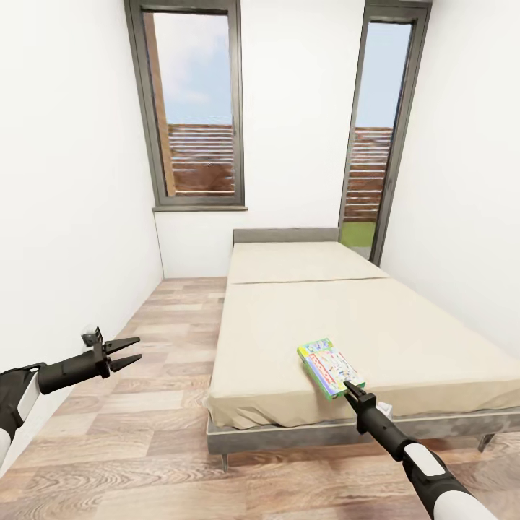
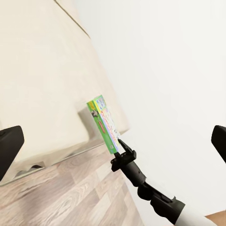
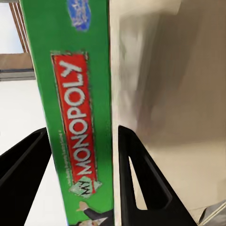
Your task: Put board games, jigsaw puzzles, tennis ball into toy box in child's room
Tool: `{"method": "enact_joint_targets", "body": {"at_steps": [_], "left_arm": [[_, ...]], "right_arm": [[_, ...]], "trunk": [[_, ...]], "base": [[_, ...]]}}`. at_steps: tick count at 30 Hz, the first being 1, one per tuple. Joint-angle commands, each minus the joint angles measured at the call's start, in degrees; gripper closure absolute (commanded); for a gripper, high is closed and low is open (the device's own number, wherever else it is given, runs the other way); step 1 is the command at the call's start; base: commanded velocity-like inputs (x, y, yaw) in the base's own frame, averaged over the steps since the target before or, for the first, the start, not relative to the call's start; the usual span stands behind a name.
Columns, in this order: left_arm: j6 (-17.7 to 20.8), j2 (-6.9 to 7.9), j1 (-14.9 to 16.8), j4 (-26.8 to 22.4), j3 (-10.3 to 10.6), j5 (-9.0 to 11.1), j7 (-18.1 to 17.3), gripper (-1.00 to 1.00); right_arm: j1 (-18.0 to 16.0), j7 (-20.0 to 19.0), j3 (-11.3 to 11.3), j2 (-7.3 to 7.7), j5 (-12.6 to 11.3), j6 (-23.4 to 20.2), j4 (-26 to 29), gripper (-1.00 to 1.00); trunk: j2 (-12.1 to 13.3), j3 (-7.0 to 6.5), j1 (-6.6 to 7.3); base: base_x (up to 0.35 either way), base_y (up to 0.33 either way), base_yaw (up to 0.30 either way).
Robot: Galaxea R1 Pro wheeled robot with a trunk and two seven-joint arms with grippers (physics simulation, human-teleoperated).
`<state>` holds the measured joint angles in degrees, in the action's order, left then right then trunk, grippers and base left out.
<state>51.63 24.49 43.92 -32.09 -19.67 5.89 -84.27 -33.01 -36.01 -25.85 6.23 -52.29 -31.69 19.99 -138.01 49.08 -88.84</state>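
The head camera looks forward and down over the bed (image 1: 404, 339) from its foot end. The left wrist camera views the same bed from well aside — the right wrist camera sits close against the board game (image 3: 77, 113).

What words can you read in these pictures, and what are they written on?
"MONOPOLY": white letters on a red band, on the green edge of the board game box.
Blue logo at that edge's end: too blurred to read.
Box's colourful top face: print too small to read.
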Motion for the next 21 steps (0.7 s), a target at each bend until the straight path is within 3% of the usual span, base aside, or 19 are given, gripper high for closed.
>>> {"method": "enact_joint_targets", "body": {"at_steps": [1,16,21], "left_arm": [[0.6,0.01,0.0,0.0,0.0,0.0,-0.2,-1.0],[0.4,-0.06,0.0,0.0,0.0,0.0,0.0,-1.0],[0.4,-0.06,0.0,0.0,0.0,0.0,0.0,-1.0]], "right_arm": [[0.0,0.0,-0.3,0.0,-0.1,-0.5,0.0,1.0],[0.0,-0.8,-0.3,0.31,-0.3,-2.9,1.1,1.0],[0.0,-2.9,2.2,0.3,0.2,-7.6,6.8,1.0]], "trunk": [[0.4,-0.12,0.24],[6.4,-2.82,3.53],[8.4,-3.71,4.63]], "base": [[0.0,0.0,0.0],[0.0,0.0,0.0],[0.0,0.0,0.0]]}}
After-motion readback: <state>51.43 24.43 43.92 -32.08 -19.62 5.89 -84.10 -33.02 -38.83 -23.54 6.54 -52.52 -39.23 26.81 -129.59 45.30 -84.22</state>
